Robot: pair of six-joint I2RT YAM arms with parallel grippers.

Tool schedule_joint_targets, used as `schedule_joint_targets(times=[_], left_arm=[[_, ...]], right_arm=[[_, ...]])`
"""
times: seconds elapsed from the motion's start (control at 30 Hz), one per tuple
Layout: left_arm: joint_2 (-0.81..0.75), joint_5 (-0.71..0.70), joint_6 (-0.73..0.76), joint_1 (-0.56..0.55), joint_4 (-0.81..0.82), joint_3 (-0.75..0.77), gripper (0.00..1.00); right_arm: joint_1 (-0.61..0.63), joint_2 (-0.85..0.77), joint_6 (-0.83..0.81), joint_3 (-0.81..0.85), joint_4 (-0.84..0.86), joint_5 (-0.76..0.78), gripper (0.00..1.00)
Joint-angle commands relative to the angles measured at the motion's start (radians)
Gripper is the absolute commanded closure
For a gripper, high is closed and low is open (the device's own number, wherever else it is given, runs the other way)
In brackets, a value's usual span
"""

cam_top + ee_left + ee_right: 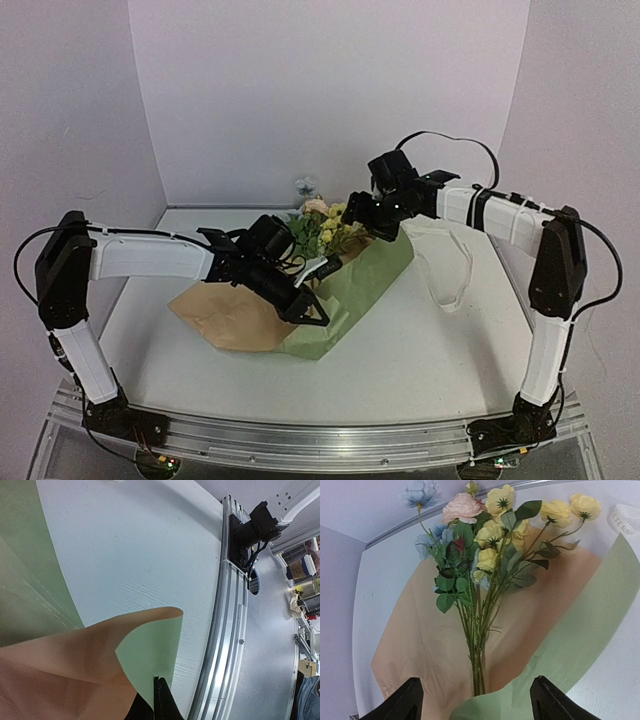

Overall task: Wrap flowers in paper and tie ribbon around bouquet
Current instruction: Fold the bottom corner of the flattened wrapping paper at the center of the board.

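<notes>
The flowers (325, 228) lie on the paper (362, 288), blooms toward the back wall. The sheet is olive-green on one face and tan on the other. In the right wrist view the stems of the flowers (480, 630) run down under a green fold of the paper (555, 680), forming a loose bouquet. My left gripper (308, 308) is shut on a lifted corner of the paper (150, 650), and its fingertips (161, 692) are pinched together. My right gripper (366, 216) hovers open above the stems, with its fingers (396, 705) wide on either side. The ribbon (447, 262) lies loose to the right.
The table's metal front rail (226, 630) runs close to the held paper corner. A lettered end of the ribbon (624, 520) lies beside the yellow blooms. White walls enclose the table on three sides. A single grey-blue bloom (305, 186) stands at the back wall.
</notes>
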Motion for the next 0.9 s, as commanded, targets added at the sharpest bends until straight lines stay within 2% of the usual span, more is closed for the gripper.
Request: schedule_joint_targets(times=[0.0, 0.2, 0.47, 0.6, 0.87], left_arm=[[-0.047, -0.079, 0.027, -0.03, -0.038, -0.013, 0.98], [-0.021, -0.152, 0.066, -0.073, -0.073, 0.003, 0.99], [-0.02, -0.382, 0.115, -0.193, -0.112, 0.0, 1.0], [0.006, -0.461, 0.138, -0.237, -0.147, 0.019, 1.0], [-0.018, -0.562, 0.153, -0.272, -0.137, 0.007, 1.0]], right_arm=[[0.006, 0.122, -0.031, 0.164, -0.071, -0.084, 0.24], [0.006, 0.222, -0.034, 0.265, -0.094, -0.145, 0.25], [0.006, 0.242, -0.028, 0.258, -0.094, -0.209, 0.25], [0.006, 0.197, -0.032, 0.198, -0.098, -0.205, 0.26], [0.006, 0.066, -0.061, -0.036, -0.111, -0.169, 0.27]])
